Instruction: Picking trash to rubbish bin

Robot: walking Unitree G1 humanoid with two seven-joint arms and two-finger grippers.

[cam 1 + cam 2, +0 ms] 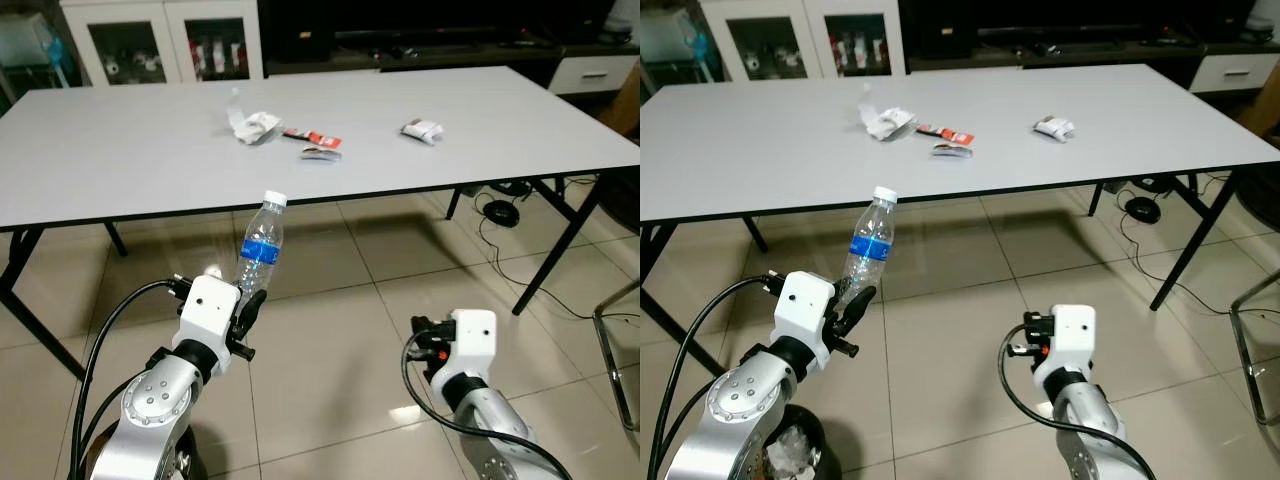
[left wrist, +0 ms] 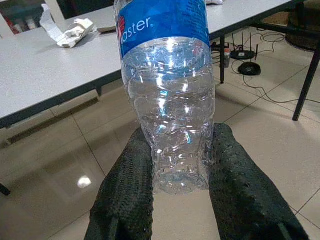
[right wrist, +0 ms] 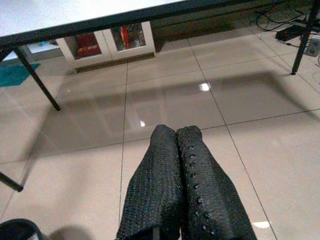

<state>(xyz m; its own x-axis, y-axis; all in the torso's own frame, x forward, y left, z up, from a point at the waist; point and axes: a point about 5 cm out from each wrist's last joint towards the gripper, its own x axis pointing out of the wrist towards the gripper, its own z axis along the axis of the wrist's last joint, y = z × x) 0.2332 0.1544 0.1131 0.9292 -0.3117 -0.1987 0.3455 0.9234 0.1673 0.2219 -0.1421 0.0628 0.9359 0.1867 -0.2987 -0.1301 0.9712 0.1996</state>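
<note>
While left tool (image 2: 177,172) pinches bottle (image 2: 167,95) base, bottle stands upright between fingers.

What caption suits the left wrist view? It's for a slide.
Left gripper shut on a clear plastic bottle beside the table.

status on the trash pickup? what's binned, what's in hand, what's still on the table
Binned: some crumpled trash shows in the dark bin by the robot's left side; how much, I can't tell. In hand: the left gripper is shut on the base of a clear plastic bottle, held up off the floor. The right gripper is shut and empty. Left on the table: a crumpled white wrapper, a red-and-black wrapper, and two small packets.
</note>
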